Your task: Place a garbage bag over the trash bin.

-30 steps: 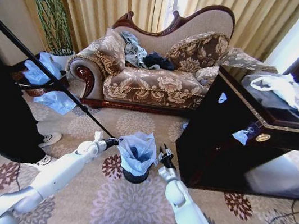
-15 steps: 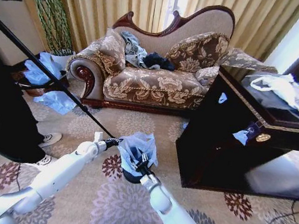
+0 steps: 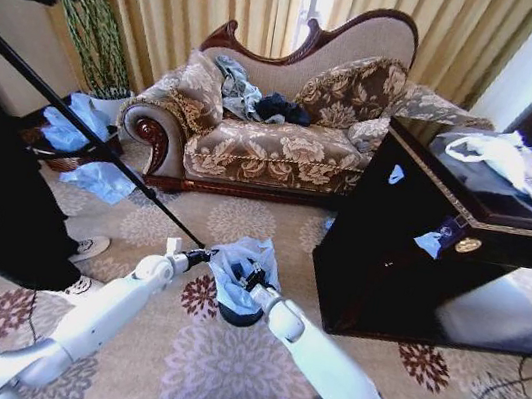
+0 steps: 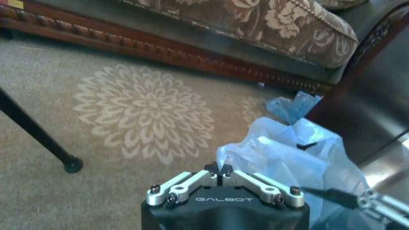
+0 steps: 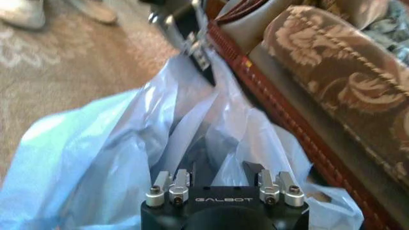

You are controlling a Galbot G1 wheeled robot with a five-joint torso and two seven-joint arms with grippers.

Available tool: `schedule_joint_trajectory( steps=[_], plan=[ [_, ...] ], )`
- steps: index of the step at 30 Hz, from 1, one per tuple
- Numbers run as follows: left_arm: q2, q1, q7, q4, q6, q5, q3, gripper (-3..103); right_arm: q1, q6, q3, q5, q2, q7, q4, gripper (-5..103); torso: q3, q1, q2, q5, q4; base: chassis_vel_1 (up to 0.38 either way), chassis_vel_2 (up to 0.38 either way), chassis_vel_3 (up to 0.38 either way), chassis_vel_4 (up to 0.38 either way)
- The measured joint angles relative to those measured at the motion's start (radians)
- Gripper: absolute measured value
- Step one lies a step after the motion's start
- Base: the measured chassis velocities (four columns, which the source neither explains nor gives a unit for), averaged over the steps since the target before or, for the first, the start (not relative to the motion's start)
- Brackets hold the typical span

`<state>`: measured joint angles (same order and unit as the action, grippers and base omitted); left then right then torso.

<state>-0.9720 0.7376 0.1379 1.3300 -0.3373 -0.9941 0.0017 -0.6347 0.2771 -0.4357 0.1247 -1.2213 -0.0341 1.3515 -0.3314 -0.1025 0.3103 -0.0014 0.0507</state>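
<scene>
Although the garbage bag (image 3: 241, 261) already sits bunched in the trash bin (image 3: 240, 314) on the carpet at six o'clock from the sofa (image 3: 278, 121), its rim is not yet folded over, the left gripper (image 3: 205, 254) pinching its nine o'clock edge and the right gripper (image 3: 251, 280), fingers spread, inside its mouth.

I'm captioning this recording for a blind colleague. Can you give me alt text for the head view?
On a floral carpet, a pale blue garbage bag sits in a small black trash bin; the left pincer holds its rim, shut, while the right pincer reaches into the bag's mouth. Behind stand a patterned sofa and, to the right, a dark cabinet.
</scene>
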Motion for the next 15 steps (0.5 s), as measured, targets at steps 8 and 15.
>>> schedule_joint_trajectory(
  steps=[8,15],
  plan=[
    [-0.006,-0.008,0.001,-0.028,0.013,0.000,-0.017,0,-0.003,0.001,-0.012,0.000,0.026,-0.008,0.030,28,0.000,0.000,0.000,-0.0004,0.0002,0.000,0.000,0.000,0.000],
    [-0.010,-0.006,0.002,-0.043,0.019,0.000,-0.028,0,-0.045,0.000,0.010,0.012,0.048,-0.003,0.109,15,0.000,0.000,0.000,-0.0003,0.0001,0.000,0.000,0.000,0.000]
  ],
)
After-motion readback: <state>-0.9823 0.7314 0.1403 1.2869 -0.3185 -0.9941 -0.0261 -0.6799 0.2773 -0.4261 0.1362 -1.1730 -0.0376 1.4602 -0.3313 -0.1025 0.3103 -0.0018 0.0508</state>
